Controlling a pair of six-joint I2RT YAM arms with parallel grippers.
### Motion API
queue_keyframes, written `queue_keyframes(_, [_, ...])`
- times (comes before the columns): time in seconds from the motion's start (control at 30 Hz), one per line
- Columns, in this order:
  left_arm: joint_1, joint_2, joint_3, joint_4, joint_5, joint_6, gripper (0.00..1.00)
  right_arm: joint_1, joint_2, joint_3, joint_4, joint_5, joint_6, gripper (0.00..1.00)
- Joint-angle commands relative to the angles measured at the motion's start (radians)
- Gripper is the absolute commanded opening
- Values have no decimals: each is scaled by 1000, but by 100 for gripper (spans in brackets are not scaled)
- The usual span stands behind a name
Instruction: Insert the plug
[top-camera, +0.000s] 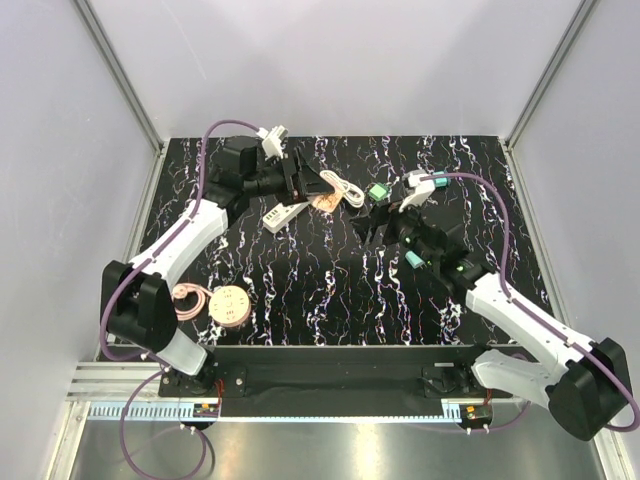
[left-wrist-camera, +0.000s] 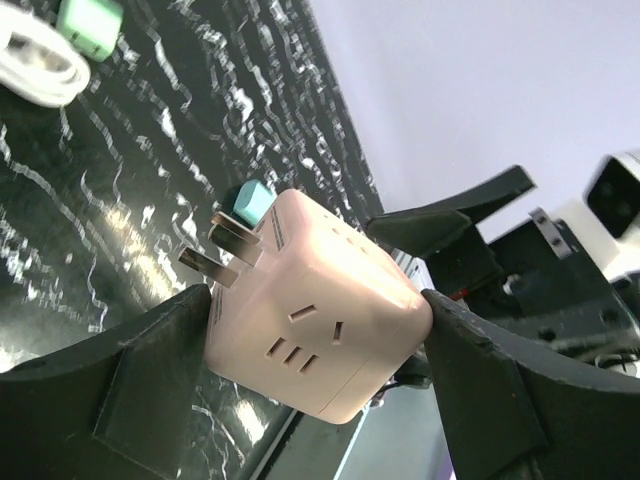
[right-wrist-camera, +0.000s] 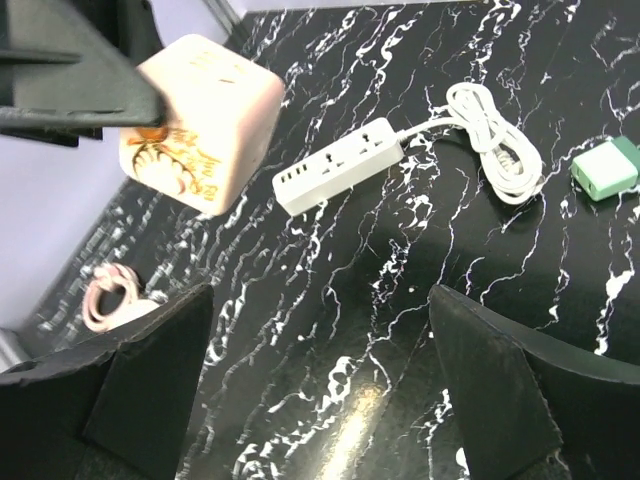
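Note:
My left gripper (top-camera: 312, 192) is shut on a pink cube adapter plug (top-camera: 323, 201) and holds it above the table at the far middle. In the left wrist view the cube (left-wrist-camera: 330, 290) sits between both fingers (left-wrist-camera: 150, 390), its metal prongs (left-wrist-camera: 215, 250) sticking out to the upper left. The white power strip (top-camera: 285, 215) lies on the table just below and left of the cube; it also shows in the right wrist view (right-wrist-camera: 340, 165). My right gripper (top-camera: 375, 225) is open and empty, above bare table (right-wrist-camera: 320, 370), to the right of the cube (right-wrist-camera: 205, 125).
The strip's white cable coil (top-camera: 350, 190) and a green adapter (top-camera: 377, 191) lie at the far middle. A pink round reel (top-camera: 232, 305) and a pink cable coil (top-camera: 188, 300) lie near left. White walls close in the black marble table (top-camera: 330, 300).

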Motion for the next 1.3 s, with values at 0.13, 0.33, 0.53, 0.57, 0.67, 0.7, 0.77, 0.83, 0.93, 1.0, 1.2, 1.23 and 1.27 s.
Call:
queue_keyframes(0.13, [-1, 32, 43, -203, 10, 118, 0, 81, 47, 86, -18, 102, -130, 95])
queue_keyframes(0.33, [-5, 11, -12, -231, 138, 171, 0, 88, 1, 2, 0, -109, -165, 96])
queue_keyframes(0.53, [-11, -26, -57, -232, 244, 153, 0, 186, 6, -16, 31, -16, -278, 97])
queue_keyframes(0.57, [-14, -30, -61, -232, 251, 152, 0, 211, 10, -21, 41, -13, -293, 97])
queue_keyframes(0.67, [-27, -44, -81, -232, 276, 144, 0, 263, 6, -39, 87, 42, -343, 97])
queue_keyframes(0.7, [-34, -55, -90, -234, 279, 139, 0, 283, 4, -44, 97, 79, -347, 97])
queue_keyframes(0.77, [-42, -69, -96, -232, 281, 136, 0, 317, 6, -56, 118, 158, -433, 97])
queue_keyframes(0.83, [-48, -82, -103, -234, 290, 132, 0, 326, 10, -59, 121, 191, -490, 98])
queue_keyframes(0.93, [-50, -92, -109, -232, 299, 118, 1, 349, 21, -67, 149, 180, -554, 97])
queue_keyframes(1.0, [-53, -95, -110, -234, 304, 112, 1, 357, 21, -89, 184, 182, -577, 97])
queue_keyframes(1.2, [-68, -104, -126, -232, 267, 75, 1, 378, 55, -73, 230, 186, -642, 95])
queue_keyframes(1.23, [-71, -102, -126, -232, 255, 69, 1, 383, 62, -66, 232, 185, -659, 95])
queue_keyframes(1.27, [-74, -101, -124, -232, 250, 63, 2, 392, 81, -55, 235, 191, -666, 94])
